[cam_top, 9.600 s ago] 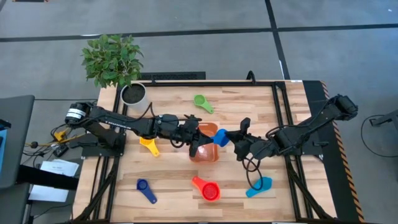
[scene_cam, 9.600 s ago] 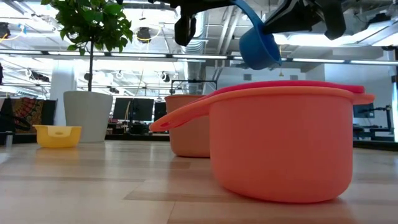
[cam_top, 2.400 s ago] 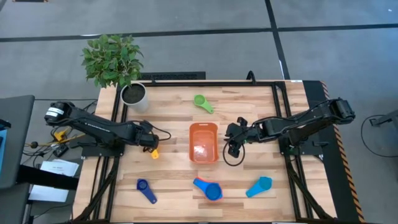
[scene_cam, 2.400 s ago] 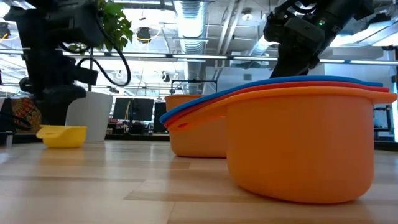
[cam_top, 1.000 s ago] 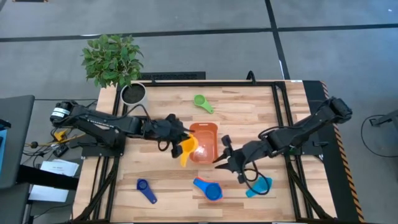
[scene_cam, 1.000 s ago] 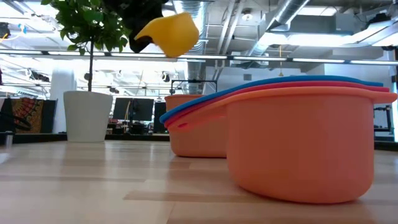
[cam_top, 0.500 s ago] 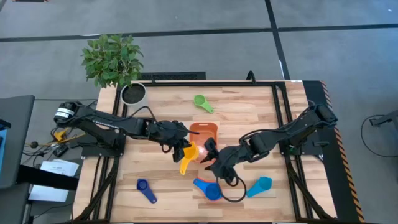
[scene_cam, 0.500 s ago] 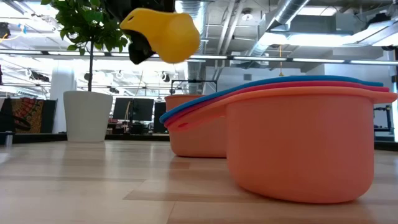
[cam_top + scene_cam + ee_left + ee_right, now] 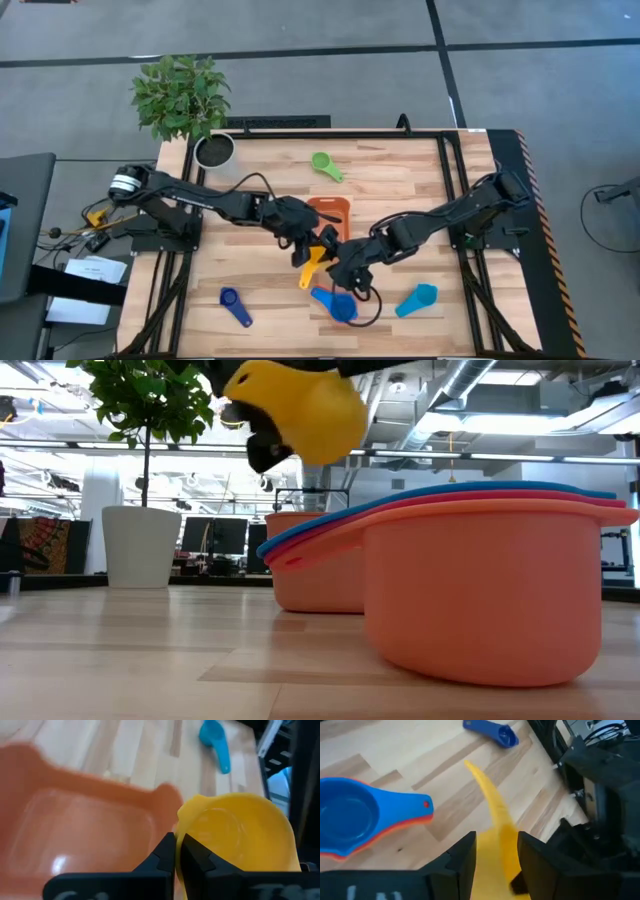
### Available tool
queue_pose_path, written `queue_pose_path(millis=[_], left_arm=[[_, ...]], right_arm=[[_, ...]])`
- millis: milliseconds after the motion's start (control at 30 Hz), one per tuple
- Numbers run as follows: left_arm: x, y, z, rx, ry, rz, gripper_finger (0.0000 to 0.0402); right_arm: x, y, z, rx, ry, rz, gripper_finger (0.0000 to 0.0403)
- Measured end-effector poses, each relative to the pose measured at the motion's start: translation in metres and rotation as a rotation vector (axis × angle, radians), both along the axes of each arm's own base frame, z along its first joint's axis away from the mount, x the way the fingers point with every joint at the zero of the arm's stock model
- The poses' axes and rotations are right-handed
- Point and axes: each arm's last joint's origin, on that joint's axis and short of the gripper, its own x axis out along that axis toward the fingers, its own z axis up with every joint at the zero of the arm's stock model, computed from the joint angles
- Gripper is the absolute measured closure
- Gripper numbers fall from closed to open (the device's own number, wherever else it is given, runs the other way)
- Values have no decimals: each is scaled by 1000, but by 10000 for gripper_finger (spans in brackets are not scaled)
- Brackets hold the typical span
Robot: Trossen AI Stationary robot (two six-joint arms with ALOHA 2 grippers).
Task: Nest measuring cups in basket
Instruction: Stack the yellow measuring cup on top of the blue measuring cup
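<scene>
- My left fingers (image 9: 176, 851) are clamped on the yellow cup (image 9: 316, 257), now carried past the basket (image 9: 322, 212) toward six o'clock, above the worktop (image 9: 400, 180).
- My right fingers (image 9: 495, 851) have closed in, spread either side of its handle.
- A second ago they hung well apart at four o'clock.
- Likely a handoff; the nested stack (image 9: 336, 303) waits at six o'clock, outside the basket.
</scene>
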Motion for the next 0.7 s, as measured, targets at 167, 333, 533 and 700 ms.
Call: queue_pose_path(millis=[167,333,533,700], left_arm=[[10,-2,-5,37,86,-40,400],[14,-3,-2,73,78,-106,400],[14,-4,-1,91,65,-174,400],[12,-7,-2,84,63,-306,399]], right_arm=[[-3,-1,-5,-5,53,-8,249],[-6,0,-7,30,100,-20,266],[-7,1,-7,37,106,0,281],[-7,2,-7,56,113,46,284]])
